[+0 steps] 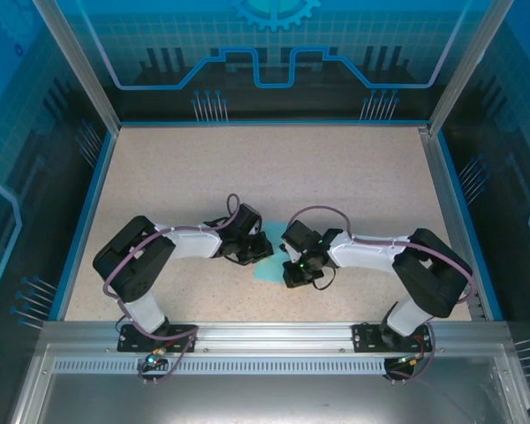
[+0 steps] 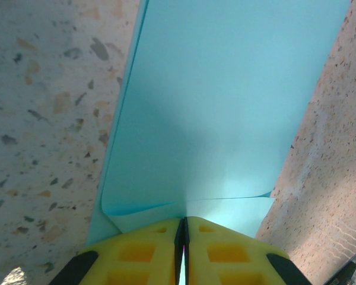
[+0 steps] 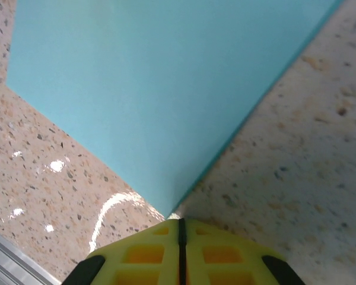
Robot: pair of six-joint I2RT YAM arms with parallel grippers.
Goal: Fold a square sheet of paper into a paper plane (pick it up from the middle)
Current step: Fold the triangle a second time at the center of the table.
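The square sheet of paper [image 1: 269, 268], light cyan, lies on the table between my two grippers. In the left wrist view the sheet [image 2: 225, 107] is folded over itself, with a curled upper layer and a second layer under it. My left gripper [image 2: 183, 218] is slightly open at its near edge, and cyan shows in the slit between the yellow fingers. In the right wrist view the sheet [image 3: 160, 89] lies flat. One of its corners comes right up to the tips of my right gripper [image 3: 179, 219], which is shut with no paper visible between the pads. From above, the left gripper [image 1: 254, 252] and right gripper [image 1: 293, 265] face each other across the sheet.
The speckled beige table [image 1: 336, 177] has blue rails along its left, right and far sides. An aluminium frame [image 1: 265, 336] carrying the arm bases runs along the near edge. Both arms bend inward towards the middle.
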